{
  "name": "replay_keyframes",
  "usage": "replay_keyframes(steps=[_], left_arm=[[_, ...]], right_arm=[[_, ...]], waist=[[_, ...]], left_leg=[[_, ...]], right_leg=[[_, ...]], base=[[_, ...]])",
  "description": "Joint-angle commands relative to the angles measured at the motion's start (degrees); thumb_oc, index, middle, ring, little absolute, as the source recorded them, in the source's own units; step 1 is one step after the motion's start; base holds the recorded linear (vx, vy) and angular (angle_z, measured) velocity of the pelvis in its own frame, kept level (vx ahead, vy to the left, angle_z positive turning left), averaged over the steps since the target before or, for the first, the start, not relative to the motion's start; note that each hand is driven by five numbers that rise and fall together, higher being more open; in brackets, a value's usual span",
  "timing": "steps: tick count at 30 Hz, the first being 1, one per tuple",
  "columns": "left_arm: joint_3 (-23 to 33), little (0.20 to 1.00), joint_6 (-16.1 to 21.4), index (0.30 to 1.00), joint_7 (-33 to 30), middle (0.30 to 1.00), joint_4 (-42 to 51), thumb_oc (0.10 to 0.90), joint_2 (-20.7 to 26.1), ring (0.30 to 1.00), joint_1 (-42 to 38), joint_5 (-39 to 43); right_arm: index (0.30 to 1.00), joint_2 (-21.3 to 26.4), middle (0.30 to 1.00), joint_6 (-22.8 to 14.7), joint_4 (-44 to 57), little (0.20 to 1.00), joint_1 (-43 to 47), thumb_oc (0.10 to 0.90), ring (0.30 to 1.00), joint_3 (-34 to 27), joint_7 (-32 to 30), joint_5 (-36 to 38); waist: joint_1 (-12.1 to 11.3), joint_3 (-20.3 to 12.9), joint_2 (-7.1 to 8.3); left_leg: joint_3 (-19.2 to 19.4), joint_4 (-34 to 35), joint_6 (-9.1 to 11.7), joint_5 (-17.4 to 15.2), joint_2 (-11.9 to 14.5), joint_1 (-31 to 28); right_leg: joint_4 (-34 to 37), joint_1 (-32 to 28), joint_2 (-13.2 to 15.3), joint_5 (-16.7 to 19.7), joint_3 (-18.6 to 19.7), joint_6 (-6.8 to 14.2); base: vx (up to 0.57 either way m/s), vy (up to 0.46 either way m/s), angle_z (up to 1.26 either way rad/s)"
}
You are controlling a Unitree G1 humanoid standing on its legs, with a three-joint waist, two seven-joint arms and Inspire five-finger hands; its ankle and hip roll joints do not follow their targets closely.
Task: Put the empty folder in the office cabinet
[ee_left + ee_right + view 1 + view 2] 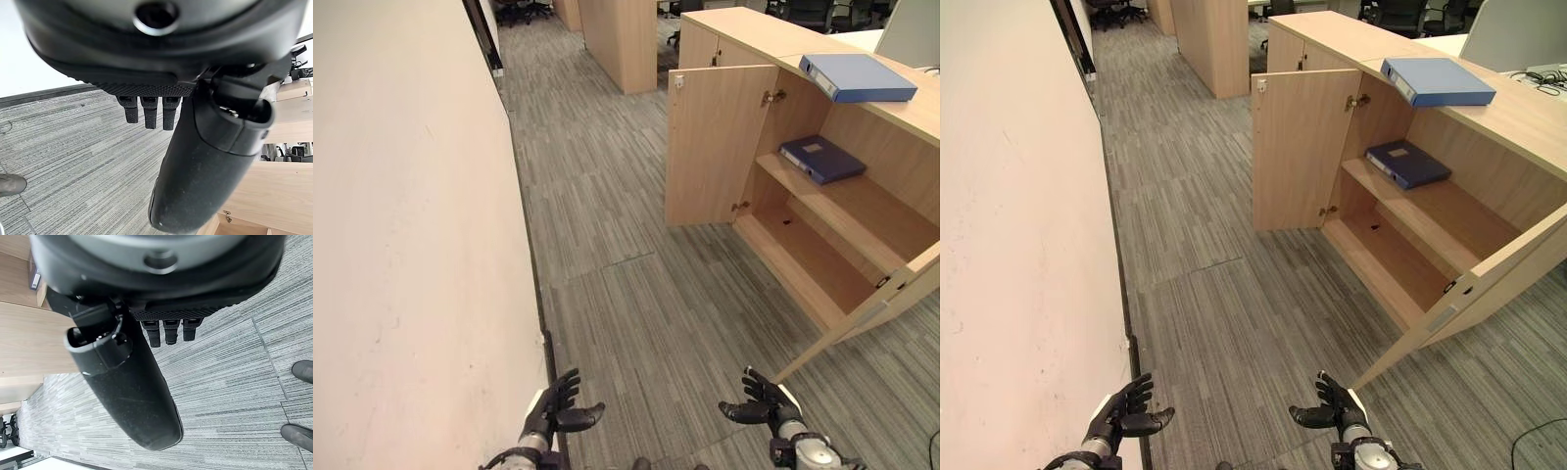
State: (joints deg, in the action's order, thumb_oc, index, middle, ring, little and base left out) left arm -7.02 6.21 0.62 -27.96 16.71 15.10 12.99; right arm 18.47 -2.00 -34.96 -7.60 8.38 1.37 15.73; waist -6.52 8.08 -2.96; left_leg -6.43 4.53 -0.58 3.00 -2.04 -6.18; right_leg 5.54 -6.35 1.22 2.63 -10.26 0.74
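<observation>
Both hands empty. Left hand [551, 411] and right hand [767, 401] sit low at the near edge of the head view, palms turned inward, fingers loose and spread, holding nothing. Each wrist view shows straight fingers over bare grey carpet [636, 294].

Office cabinet [842, 235] stands far and to the right, both doors swung wide: far door [717, 145] upright and square to the front, near door [862, 318] angled out toward you.

Two folders in sight. Lighter blue box folder [858, 76] lies flat on the cabinet top [754, 29], spine toward you, long axis running left to right. Darker blue folder [820, 159] lies flat on the upper shelf [862, 211], already inside. Lower shelf [803, 259] is bare.

Your target is most likely the one on the cabinet top, since it is the one not yet stowed; whether it is empty can't be told from here.

It lies well ahead and to the right of both hands, and higher. Right hand is the nearer. You'll need to walk forward and turn right before any reach, keeping wide of the near door. Task not yet started.
</observation>
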Motion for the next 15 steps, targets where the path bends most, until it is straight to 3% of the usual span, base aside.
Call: replay_keyframes(steps=[1, 15], left_arm=[[0.4, 0.900, 3.9, 0.900, -0.1, 0.900, 0.3, 0.800, 2.4, 0.900, -4.9, -0.5], [0.7, 0.900, 3.3, 0.900, -1.4, 0.900, 0.0, 0.800, 2.9, 0.900, -4.6, -3.8]], right_arm=[[0.900, 1.4, 0.900, -4.3, 1.5, 0.900, 4.8, 0.800, 0.900, -0.1, 0.1, -1.2], [0.900, 1.4, 0.900, -3.7, 0.1, 0.900, 4.6, 0.800, 0.900, -0.3, -0.3, -1.7]], waist=[[-0.3, -0.8, 2.86], [-0.4, -0.7, 2.78]], left_leg=[[-5.2, 0.5, 1.2, -6.2, 0.0, -0.3], [-5.5, 0.5, 1.3, -6.1, 0.0, -0.3]], right_leg=[[-0.5, -3.2, 2.1, -8.0, -1.7, 3.6], [-0.5, -3.1, 1.9, -8.1, -1.8, 3.5]], base=[[0.00, 0.000, 0.00], [0.00, 0.000, 0.00]])
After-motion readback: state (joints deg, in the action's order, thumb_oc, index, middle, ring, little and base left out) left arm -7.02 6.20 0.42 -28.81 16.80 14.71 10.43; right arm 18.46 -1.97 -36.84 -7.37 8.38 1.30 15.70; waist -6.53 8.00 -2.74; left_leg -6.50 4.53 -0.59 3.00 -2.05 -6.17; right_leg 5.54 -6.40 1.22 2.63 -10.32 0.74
